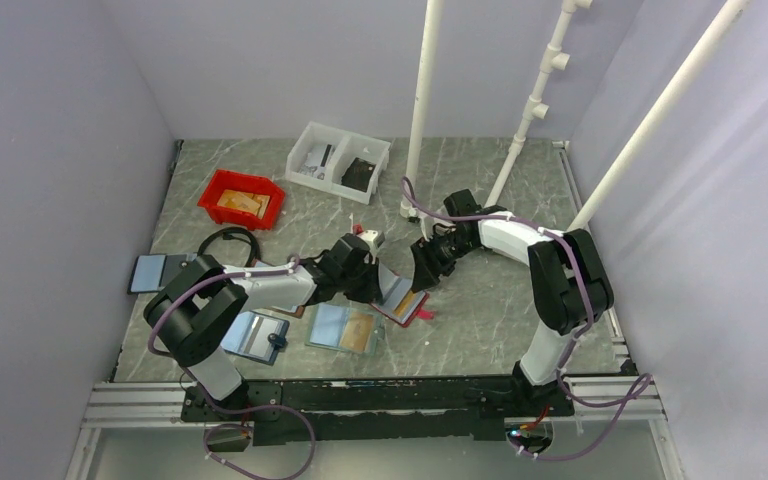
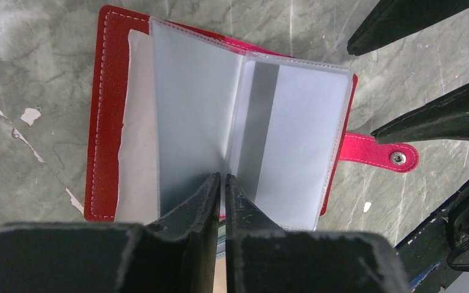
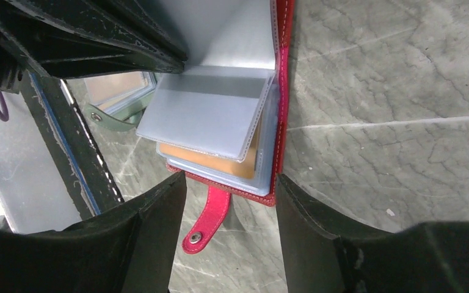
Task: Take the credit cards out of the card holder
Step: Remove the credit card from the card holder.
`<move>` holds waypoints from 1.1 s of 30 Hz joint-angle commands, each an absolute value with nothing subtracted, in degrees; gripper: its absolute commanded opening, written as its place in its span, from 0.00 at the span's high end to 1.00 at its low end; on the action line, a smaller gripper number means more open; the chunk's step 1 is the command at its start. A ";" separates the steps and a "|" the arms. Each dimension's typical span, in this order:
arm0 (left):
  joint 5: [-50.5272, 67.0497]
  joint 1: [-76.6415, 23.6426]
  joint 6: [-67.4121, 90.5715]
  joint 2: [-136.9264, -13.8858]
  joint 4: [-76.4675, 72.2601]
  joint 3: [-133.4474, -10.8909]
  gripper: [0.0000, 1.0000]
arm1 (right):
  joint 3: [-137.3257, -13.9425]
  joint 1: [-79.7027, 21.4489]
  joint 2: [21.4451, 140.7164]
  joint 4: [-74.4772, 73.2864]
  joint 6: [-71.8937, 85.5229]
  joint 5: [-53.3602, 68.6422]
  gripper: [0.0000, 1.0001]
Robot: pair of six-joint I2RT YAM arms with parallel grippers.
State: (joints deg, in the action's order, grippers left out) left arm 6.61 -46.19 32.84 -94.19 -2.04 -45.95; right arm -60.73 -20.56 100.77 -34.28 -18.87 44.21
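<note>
The red card holder (image 1: 401,300) lies open on the table, its pink-red tab (image 1: 426,315) pointing right. My left gripper (image 2: 222,177) is shut on a clear plastic sleeve at the holder's fold (image 2: 107,122) and holds that page upright. A pale grey card (image 3: 204,116) with a darker stripe sits in a raised sleeve, and a tan-orange card (image 3: 210,162) lies in the sleeve below it. My right gripper (image 3: 229,186) is open and empty, its jaws just above the holder's tab edge (image 3: 283,73), with the tab (image 3: 206,218) outside their gap. In the top view it (image 1: 424,272) sits just right of the left gripper (image 1: 368,276).
A light teal holder with an orange card (image 1: 343,328) and a brown holder (image 1: 257,336) lie near the left arm. A dark holder (image 1: 154,272) lies far left. A red bin (image 1: 243,198) and a white bin (image 1: 338,160) stand at the back, by white poles (image 1: 422,110).
</note>
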 commanded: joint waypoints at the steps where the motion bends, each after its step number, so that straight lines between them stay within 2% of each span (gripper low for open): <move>1: 6.55 -45.65 34.14 -92.52 -3.60 -45.11 0.88 | -62.84 -20.88 101.24 -32.04 -16.23 47.02 0.43; 10: 8.09 -45.27 34.71 -93.15 -5.07 -44.34 0.89 | -63.49 -21.70 101.25 -32.97 -17.31 50.78 0.46; 16: 9.07 -44.98 35.05 -93.82 -5.95 -44.08 0.89 | -63.72 -22.03 101.62 -33.05 -17.27 54.18 0.52; 25: 11.02 -44.59 35.80 -93.66 -7.60 -43.05 0.88 | -64.35 -23.41 103.56 -30.82 -14.21 54.28 0.53; 28: 12.44 -44.16 36.45 -93.21 -8.67 -42.44 0.85 | -65.05 -23.62 104.77 -30.15 -12.95 53.74 0.54; 33: 15.34 -42.71 37.72 -92.11 -10.34 -41.45 0.73 | -65.72 -23.64 105.12 -28.21 -11.42 53.20 0.55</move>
State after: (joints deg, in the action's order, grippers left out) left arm 11.49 -43.64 36.12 -94.19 -7.27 -42.50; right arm -63.22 -23.57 105.34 -31.62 -13.37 52.58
